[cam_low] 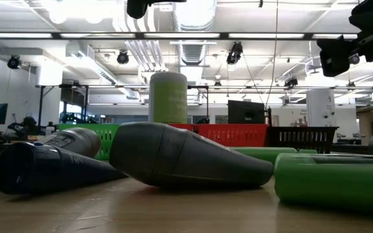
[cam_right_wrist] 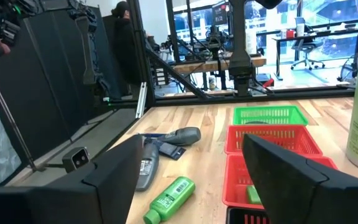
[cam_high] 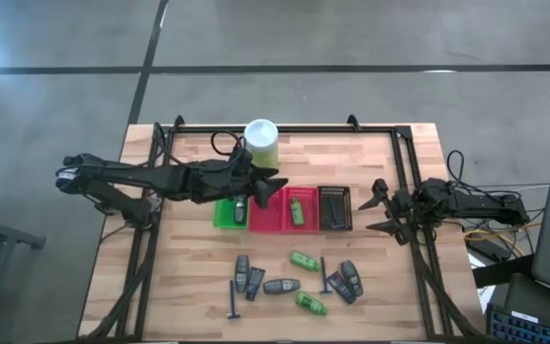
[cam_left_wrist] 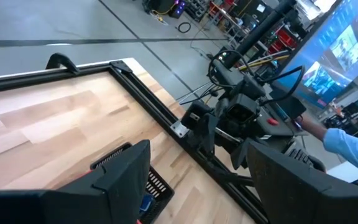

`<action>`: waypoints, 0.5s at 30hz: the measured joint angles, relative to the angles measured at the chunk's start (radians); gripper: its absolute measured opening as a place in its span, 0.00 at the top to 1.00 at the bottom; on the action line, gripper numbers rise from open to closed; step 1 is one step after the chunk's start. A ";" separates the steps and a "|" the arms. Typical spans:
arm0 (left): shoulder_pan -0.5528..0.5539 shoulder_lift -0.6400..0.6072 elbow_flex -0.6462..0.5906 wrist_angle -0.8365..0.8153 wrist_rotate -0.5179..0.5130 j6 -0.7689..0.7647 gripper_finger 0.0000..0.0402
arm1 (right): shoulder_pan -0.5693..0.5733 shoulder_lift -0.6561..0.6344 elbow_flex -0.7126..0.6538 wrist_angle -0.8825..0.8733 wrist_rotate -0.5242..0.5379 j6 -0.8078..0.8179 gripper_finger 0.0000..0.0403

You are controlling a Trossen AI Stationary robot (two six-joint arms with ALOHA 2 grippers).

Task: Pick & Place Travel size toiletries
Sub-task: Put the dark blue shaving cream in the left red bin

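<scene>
- The left gripper (cam_high: 267, 188) is hovering over the junction of the green basket (cam_high: 220, 218) and the first red basket (cam_high: 266, 222), its fingers standing well apart and carrying nothing
- The right gripper (cam_high: 378, 211) is waiting at the table's right edge beside the black basket (cam_high: 334, 194), jaws spread and empty
- One dark grey bottle (cam_high: 241, 212) is already lying in the green basket, and a green bottle (cam_high: 297, 210) is sitting in the second red basket (cam_high: 309, 197)
- The remaining travel size toiletries (cam_high: 294, 282) are lying loose on the wooden table (cam_high: 189, 277) in front of the baskets: grey bottles, green bottles, dark packets and blue T-shaped sticks (cam_high: 234, 298)
- The step in hand is probably the left arm's retreat for the next pick; it should be lifting clear of the basket rims and of the tall white-and-green canister (cam_high: 262, 143) just behind before swinging forward
- Choosing an outlying piece, such as the stick at the cluster's left, should be avoiding nudging neighbours; closing across a bottle's narrow width should be giving the firmest hold
</scene>
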 joint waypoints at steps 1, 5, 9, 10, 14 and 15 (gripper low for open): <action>0.000 0.000 0.000 0.000 0.000 0.006 0.33 | 0.000 0.000 0.000 0.000 0.000 0.000 0.31; 0.000 0.000 0.000 0.000 0.000 0.035 0.33 | 0.000 0.000 0.000 0.000 0.000 0.000 0.28; 0.000 0.000 0.000 -0.001 0.004 0.064 0.33 | 0.000 0.000 0.000 0.000 0.000 0.000 0.25; 0.000 0.000 0.000 -0.001 0.004 0.072 0.33 | 0.000 0.000 0.000 0.000 0.000 0.000 0.24; 0.000 0.000 0.000 -0.001 0.004 0.121 0.33 | 0.000 0.000 0.000 0.000 0.000 0.000 0.21; 0.000 0.000 0.000 -0.001 0.004 0.127 0.33 | 0.000 0.000 0.000 0.000 0.000 0.000 0.20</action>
